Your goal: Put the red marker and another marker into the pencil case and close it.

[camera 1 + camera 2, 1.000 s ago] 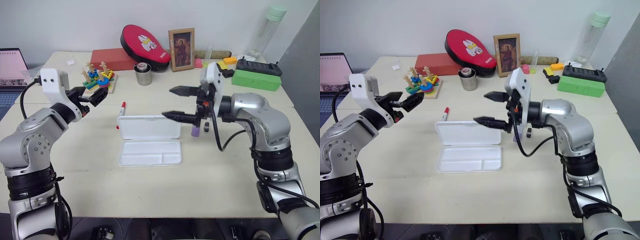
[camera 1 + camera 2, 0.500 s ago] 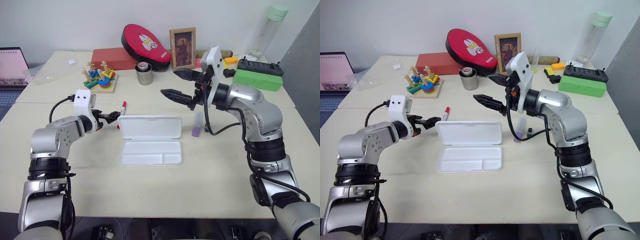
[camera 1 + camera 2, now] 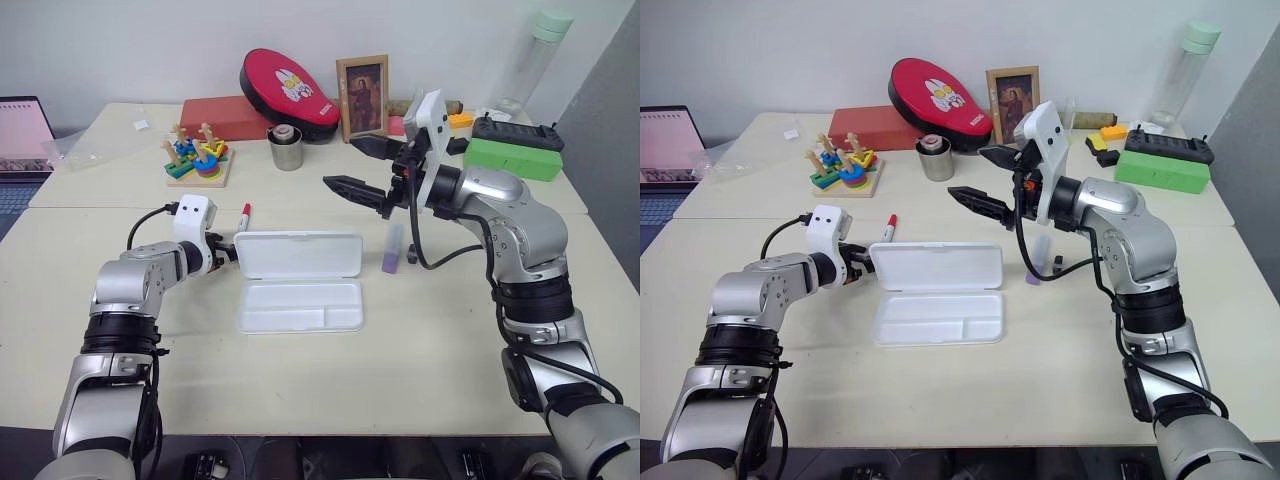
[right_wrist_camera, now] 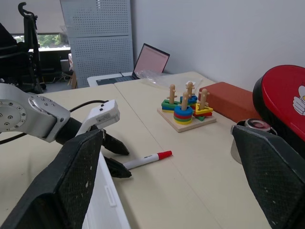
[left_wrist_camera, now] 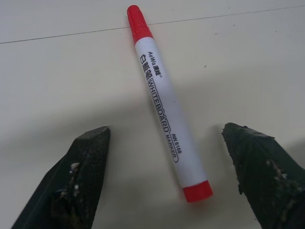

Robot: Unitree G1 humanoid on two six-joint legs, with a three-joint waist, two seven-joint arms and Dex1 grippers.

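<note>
one red marker (image 5: 164, 109), one purple marker (image 3: 392, 248), one pencil case (image 3: 300, 278)

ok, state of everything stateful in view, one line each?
pencil case: open, lid standing up, tilted back, tray empty.
red marker: capped, lying on the table between the left gripper's fingers, not gripped.
purple marker: capped, lying on the table right of the case.
left gripper: open, low at the marker.
right gripper: open, raised above the table, holding nothing.

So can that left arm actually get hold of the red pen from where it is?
Probably yes. The left gripper is down at the table with its jaws open on either side of the red marker, which lies flat with nothing on or against it. The pencil case sits just beside but does not seem to block it.
</note>
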